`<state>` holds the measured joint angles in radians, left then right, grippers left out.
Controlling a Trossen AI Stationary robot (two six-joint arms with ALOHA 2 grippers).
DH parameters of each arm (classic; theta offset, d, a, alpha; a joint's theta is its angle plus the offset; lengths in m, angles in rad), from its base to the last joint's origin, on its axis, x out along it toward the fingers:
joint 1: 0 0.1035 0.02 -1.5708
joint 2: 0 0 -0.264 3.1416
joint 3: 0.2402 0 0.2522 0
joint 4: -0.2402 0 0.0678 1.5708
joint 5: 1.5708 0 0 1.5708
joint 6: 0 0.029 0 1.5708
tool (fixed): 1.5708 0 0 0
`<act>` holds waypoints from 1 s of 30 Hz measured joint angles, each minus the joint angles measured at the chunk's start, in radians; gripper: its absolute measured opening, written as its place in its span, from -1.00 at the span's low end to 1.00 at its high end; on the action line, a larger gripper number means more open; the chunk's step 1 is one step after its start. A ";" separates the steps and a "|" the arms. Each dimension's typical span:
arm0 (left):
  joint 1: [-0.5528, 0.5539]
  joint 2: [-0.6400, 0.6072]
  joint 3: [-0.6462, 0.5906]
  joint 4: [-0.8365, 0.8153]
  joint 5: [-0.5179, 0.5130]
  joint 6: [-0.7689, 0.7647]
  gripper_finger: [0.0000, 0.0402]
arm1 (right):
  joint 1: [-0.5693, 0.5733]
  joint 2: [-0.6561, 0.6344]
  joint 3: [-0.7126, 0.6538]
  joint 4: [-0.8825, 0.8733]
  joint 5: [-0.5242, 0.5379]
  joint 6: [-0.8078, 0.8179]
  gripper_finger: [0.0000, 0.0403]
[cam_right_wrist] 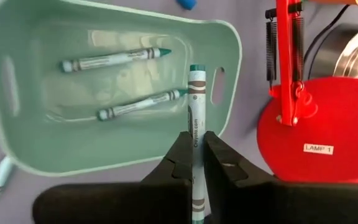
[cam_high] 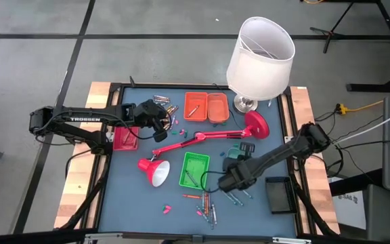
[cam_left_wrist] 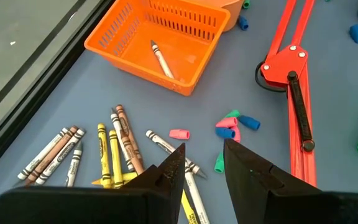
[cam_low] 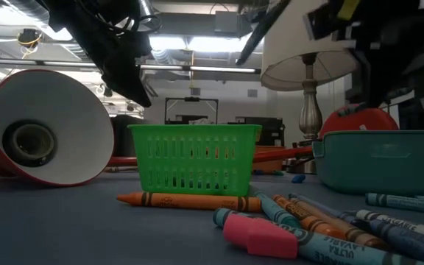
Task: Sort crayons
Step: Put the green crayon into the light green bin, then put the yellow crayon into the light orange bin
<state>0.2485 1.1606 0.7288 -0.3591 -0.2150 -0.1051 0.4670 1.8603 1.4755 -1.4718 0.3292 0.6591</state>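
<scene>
One teal crayon (cam_right_wrist: 196,112), grey-wrapped, upright, pinched in right tool (cam_right_wrist: 194,155) over teal bin (cam_right_wrist: 17,149); left tool (cam_left_wrist: 201,163) spread.

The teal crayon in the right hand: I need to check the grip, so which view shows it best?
The right wrist view: the teal crayon stands pinched in the right hand, above the teal tray. The high view hides it under the arm; the low and left wrist views miss it.

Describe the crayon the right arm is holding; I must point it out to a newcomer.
Start at the red lamp base, then move to the pale green tray beside it. Above that tray's rim, the right gripper has its fingers shut on a teal crayon. Unlike the two teal crayons lying flat inside, it is pinched upright between the fingers.
</scene>
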 joint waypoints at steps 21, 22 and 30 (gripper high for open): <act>0.000 0.095 0.001 -0.084 0.000 -0.079 -0.53 | -0.024 0.000 -0.006 0.078 0.002 -0.040 -0.53; 0.002 0.111 0.001 -0.085 0.000 -0.078 -0.53 | -0.024 0.000 -0.006 0.077 0.002 -0.040 -0.52; 0.036 0.240 0.001 -0.081 0.038 -0.077 -0.53 | -0.022 0.000 -0.006 0.090 0.002 -0.040 -0.49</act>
<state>0.2846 1.4002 0.7296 -0.4400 -0.1771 -0.1818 0.4446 1.8603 1.4696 -1.3823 0.3317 0.6189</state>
